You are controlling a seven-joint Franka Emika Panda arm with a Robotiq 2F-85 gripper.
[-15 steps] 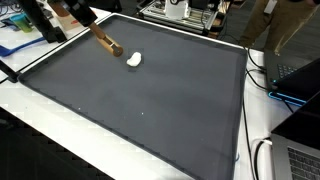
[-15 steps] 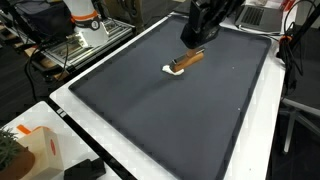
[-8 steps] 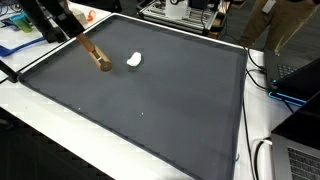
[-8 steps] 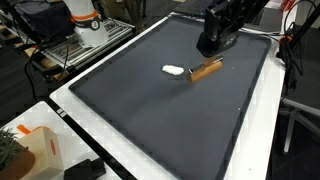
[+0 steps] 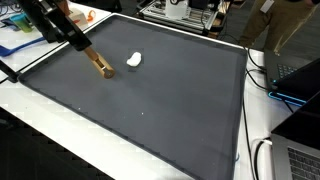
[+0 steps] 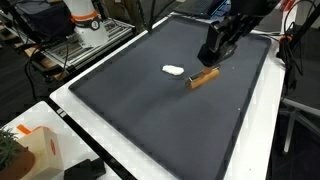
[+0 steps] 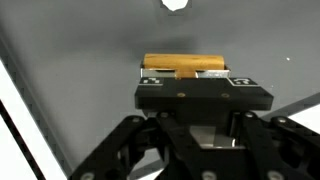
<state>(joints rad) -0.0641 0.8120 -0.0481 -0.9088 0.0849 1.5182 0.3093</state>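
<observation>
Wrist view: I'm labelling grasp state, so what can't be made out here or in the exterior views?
Wrist view: the fingertips are in sight, so a grip on the wooden roller can be confirmed.
Wrist view: the top edge cuts off the white object.
Both exterior views: the white object is too small to identify; the hand is dark, but exterior view 2 shows its fingers closed on the wooden roller.

- wood roller (image 7: 184, 66): bare tan wood, smooth, slight sheen along top
- gripper (image 7: 185, 78): black, matt, hard plastic or metal, can't tell which; small pale labels on body
- mat (image 5: 160, 100): dark grey, matt, fine even texture; cloth or rubber, can't tell
- white lump (image 5: 134, 60): matt, soft-looking; material unclear
- table edge (image 5: 40, 120): white, smooth, approx. semi-gloss
</observation>
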